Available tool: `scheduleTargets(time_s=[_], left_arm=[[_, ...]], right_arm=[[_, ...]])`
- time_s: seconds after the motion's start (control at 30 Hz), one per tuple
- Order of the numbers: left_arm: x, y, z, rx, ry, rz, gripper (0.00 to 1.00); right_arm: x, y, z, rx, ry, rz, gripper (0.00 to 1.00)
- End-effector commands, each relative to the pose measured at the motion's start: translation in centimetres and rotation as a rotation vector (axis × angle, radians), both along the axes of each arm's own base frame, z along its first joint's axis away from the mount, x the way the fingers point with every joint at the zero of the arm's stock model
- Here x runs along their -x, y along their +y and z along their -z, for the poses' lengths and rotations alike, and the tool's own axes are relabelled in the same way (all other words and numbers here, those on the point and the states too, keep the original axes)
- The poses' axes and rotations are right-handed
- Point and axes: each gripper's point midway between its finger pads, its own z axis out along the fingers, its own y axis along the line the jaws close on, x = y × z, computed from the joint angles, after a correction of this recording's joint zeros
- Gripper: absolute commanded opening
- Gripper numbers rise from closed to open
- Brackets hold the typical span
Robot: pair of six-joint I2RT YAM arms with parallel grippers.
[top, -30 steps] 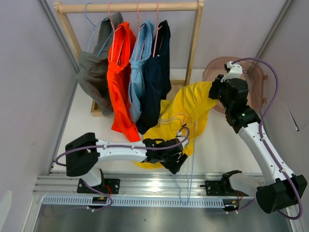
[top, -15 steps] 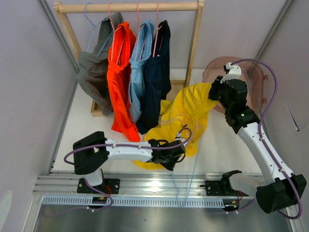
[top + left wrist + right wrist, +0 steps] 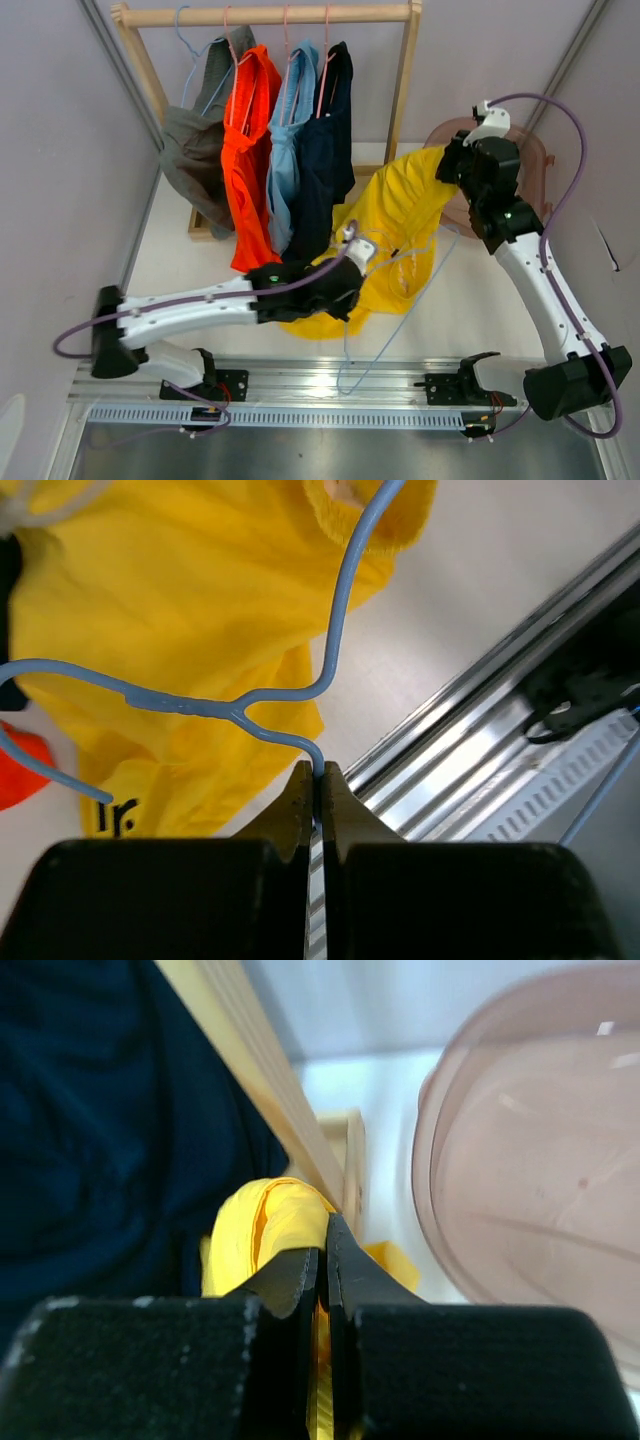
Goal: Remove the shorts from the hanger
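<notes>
Yellow shorts (image 3: 400, 215), blue hanger (image 3: 336, 630) gripped
Left end effector (image 3: 318, 780) pinches the hanger; right end effector (image 3: 322, 1250) pinches the shorts.

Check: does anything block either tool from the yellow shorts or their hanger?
Nothing visible does. The right tool is shut on the yellow shorts, and the left tool is shut on the blue hanger's wire. Both grips are direct contact.
</notes>
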Motion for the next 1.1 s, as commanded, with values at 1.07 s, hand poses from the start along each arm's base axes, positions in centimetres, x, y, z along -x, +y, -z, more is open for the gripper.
scheduleTargets(time_s=[1.07], left_arm=[[1.0,7.9,-7.3,0.223,-0.155,-0.009,0.0]], right_arm=[[-13.1,-19.3,-10.8,0.203,-0.328,0.736,0.0]])
